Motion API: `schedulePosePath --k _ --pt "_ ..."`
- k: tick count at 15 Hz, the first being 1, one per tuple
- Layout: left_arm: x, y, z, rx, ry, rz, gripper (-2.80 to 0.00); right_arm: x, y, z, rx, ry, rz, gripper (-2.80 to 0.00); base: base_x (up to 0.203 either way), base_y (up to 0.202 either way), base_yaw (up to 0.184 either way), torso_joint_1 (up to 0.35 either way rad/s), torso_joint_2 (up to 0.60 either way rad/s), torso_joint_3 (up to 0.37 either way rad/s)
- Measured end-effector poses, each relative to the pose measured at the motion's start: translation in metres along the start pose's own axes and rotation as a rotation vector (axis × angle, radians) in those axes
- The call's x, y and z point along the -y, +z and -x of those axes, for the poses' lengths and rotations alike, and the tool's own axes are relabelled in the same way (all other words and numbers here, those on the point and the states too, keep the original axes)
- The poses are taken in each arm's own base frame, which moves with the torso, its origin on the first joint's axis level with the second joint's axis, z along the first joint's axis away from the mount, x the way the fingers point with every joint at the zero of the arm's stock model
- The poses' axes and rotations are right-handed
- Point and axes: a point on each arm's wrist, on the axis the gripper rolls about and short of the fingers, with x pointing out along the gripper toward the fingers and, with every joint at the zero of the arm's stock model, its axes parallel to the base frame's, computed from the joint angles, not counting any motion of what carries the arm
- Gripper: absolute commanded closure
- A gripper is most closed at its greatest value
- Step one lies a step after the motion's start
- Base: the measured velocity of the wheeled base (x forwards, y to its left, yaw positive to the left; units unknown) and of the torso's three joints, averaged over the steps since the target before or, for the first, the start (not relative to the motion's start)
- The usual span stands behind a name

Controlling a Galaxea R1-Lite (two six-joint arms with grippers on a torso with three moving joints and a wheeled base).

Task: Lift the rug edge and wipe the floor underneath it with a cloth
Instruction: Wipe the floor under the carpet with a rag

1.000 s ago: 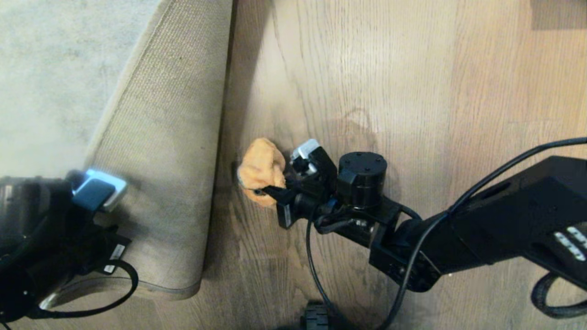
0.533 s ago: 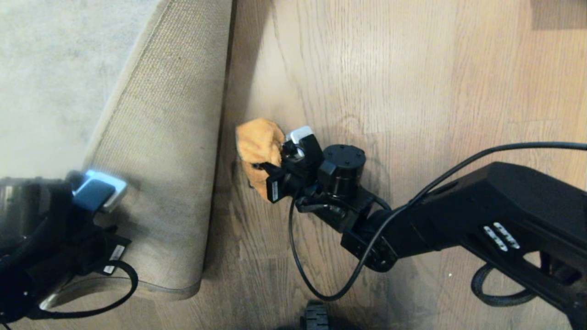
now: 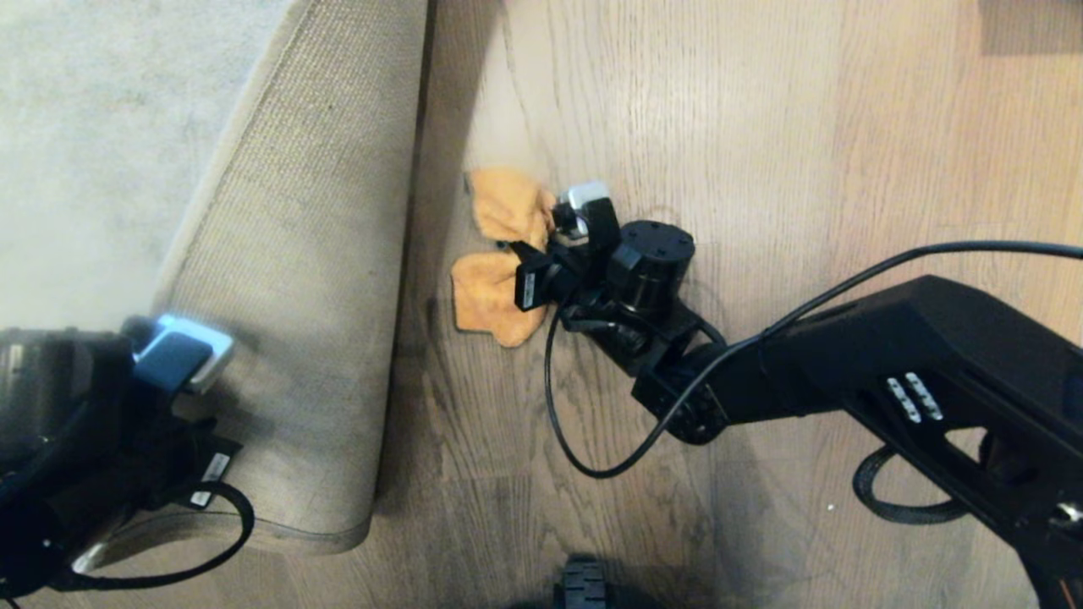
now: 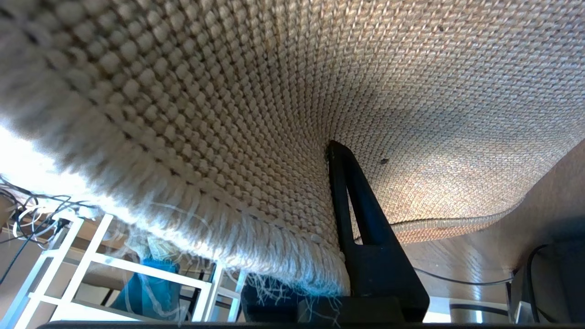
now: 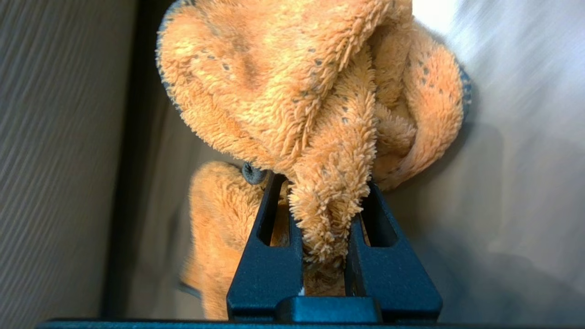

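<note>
The right gripper has its two black fingers clamped narrowly on a bunched fold of the small fuzzy orange-yellow cloth; the rest of the cloth spreads out ahead of the fingers. Only this wrist view shows the grip itself and the dark specks in the pile. In the head view the right gripper presses the cloth onto the brown wood-grain plank floor, just beside the raised rug edge.

The left gripper pinches the rug edge tightly, one black finger lying against the tan coarse-woven backing, frayed threads hanging at the border. In the head view that arm sits at the near end of the folded-back pale grey rug, its fingers hidden there.

Small white labels on both wrists are too small to read.
</note>
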Motion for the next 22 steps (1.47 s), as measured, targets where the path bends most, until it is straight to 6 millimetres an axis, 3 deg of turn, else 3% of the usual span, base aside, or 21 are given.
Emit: schedulePosePath --k 6,10,15,20,22 --pt "0.000 -0.001 0.001 0.001 0.000 0.001 0.00 0.032 0.045 -0.014 0.079 -0.067 0.015 0.00 0.000 0.000 0.000 0.000 0.00 0.000" --pt "0.000 -0.002 0.001 -0.001 -0.001 -0.001 0.00 0.030 0.064 -0.008 0.090 -0.064 0.014 0.00 0.000 0.000 0.000 0.000 0.00 0.000" --pt "0.000 -0.003 0.002 0.001 -0.002 -0.002 0.00 -0.015 0.050 0.022 -0.003 0.045 -0.007 0.00 0.000 0.000 0.000 0.000 0.00 0.000" --pt "0.002 -0.002 0.003 0.007 -0.010 -0.007 0.00 -0.085 0.005 0.074 -0.133 0.227 -0.031 0.00 0.000 0.000 0.000 0.000 0.00 0.000" --pt "0.002 -0.002 0.003 0.007 -0.011 -0.008 0.00 -0.102 -0.013 0.084 -0.171 0.270 -0.031 0.00 0.000 0.000 0.000 0.000 0.00 0.000"
